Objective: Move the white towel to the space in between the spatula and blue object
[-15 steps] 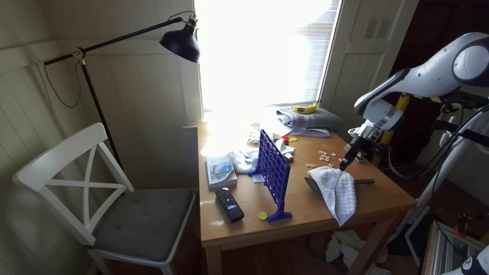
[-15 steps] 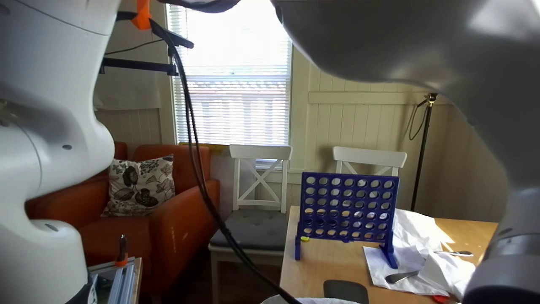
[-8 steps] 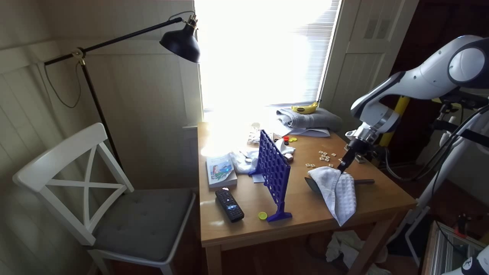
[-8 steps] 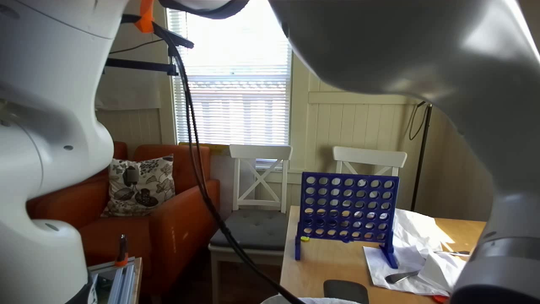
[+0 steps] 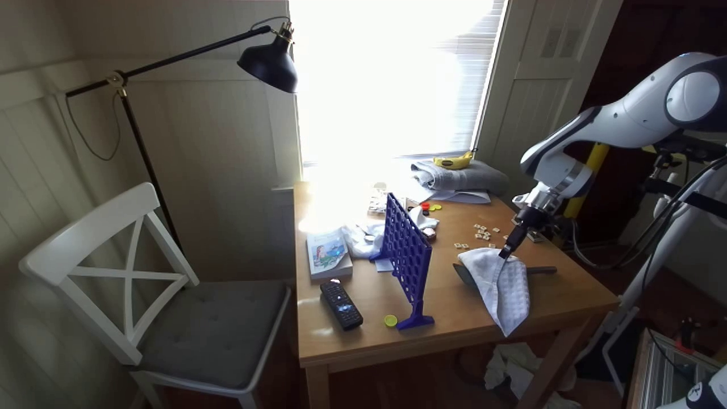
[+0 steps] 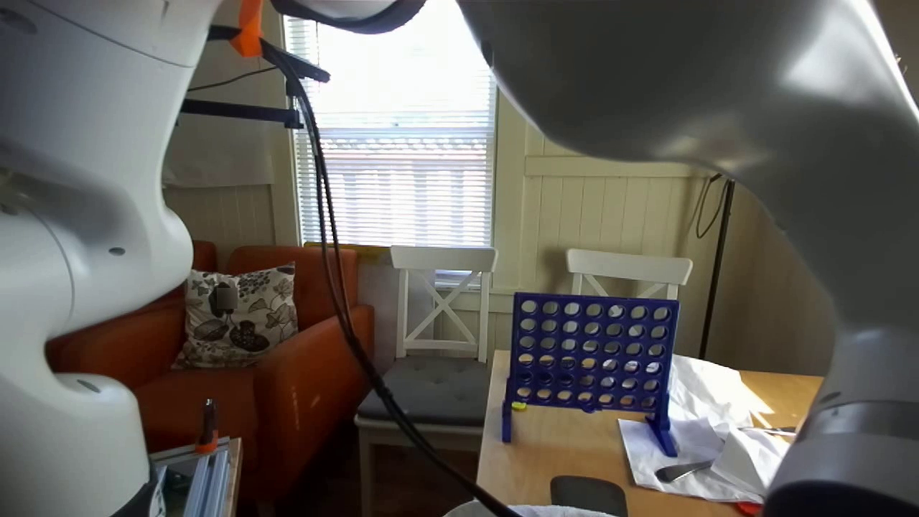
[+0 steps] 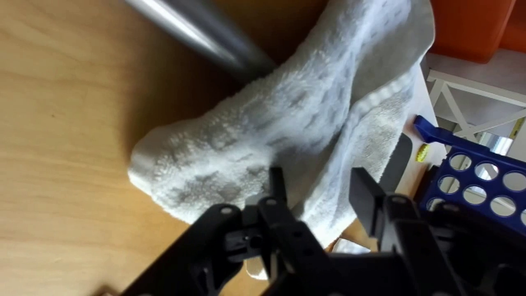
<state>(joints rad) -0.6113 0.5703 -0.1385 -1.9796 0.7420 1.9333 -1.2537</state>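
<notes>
In an exterior view the tabletop point(image 5: 446, 304) carries everything the job needs. The blue game rack point(image 5: 406, 255) stands upright on it; the bare wood at its three o'clock looks like the goal. The white towel point(image 5: 511, 287) lies past that spot, at the rack's three to four o'clock, draped across the spatula point(image 5: 542, 270), its six-o'clock corner seeming to overhang the edge. I expect it to be light, limp and hardly slippery, with nothing to break, though it should sag and trail once lifted. The raised fold at its twelve o'clock looks the best hold. The spatula, handle out at two o'clock and blade at ten, is likely stiff and could come along if pinched through the cloth. In the wrist view the pincer point(image 7: 318, 185) is about half open, jaws closing, the fold showing between them; whether they touch it I cannot tell.
</notes>
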